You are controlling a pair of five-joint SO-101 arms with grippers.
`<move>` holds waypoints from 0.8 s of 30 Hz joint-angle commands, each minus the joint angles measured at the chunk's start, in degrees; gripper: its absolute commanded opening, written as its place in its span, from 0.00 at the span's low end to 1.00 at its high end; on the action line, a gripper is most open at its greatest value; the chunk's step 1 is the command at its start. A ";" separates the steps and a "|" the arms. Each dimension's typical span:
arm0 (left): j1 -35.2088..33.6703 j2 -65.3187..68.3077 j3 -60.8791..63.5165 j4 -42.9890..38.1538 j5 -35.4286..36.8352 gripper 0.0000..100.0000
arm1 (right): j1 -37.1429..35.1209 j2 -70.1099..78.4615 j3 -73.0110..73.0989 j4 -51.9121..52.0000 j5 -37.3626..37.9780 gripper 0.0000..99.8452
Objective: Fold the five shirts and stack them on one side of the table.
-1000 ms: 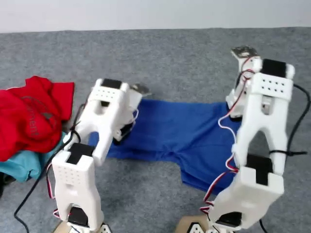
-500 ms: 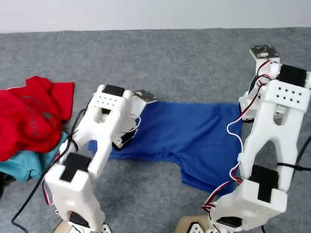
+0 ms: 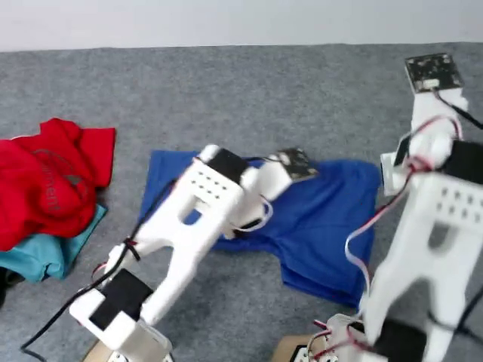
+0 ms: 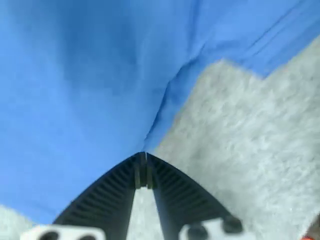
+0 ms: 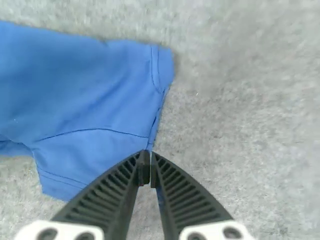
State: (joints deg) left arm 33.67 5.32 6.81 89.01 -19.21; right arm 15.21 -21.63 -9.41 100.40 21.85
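**A:** Where does the blue shirt (image 3: 324, 219) lie from each pincer?

**B:** It's spread on the grey worktop (image 3: 264, 90) between the arms, with its long axis running side to side. The left pincer (image 4: 145, 167) is right at its edge. The tips are pressed together and a crease in the cloth runs straight into them, but I judge it is pinching nothing.

**A:** And the right one?

**B:** The right pincer (image 5: 146, 172) is closed on nothing. It hangs above the sleeve end on that arm's side, and the cloth below it lies flat.

**A:** Which arm is nearer, then?

**B:** The left arm (image 3: 189, 226), clearly. It stretches low and slantwise over the middle of the shirt. The right arm (image 3: 430, 226) stands tall at the shirt's right border with its wrist lifted high.

**A:** So the fold turns on what?

**B:** Probably on getting a grip on the cloth, which neither pincer has now. The red shirt (image 3: 45, 181) and the teal shirt (image 3: 45, 253) sit heaped together, at the worktop's left edge.
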 commanded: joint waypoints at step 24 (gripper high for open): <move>26.99 20.75 -17.36 -2.73 -6.15 0.16 | 0.31 -33.71 0.88 2.42 0.09 0.01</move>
State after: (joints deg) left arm 59.78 24.57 -6.73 86.90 -23.60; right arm 15.03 -55.12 -8.26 100.48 21.85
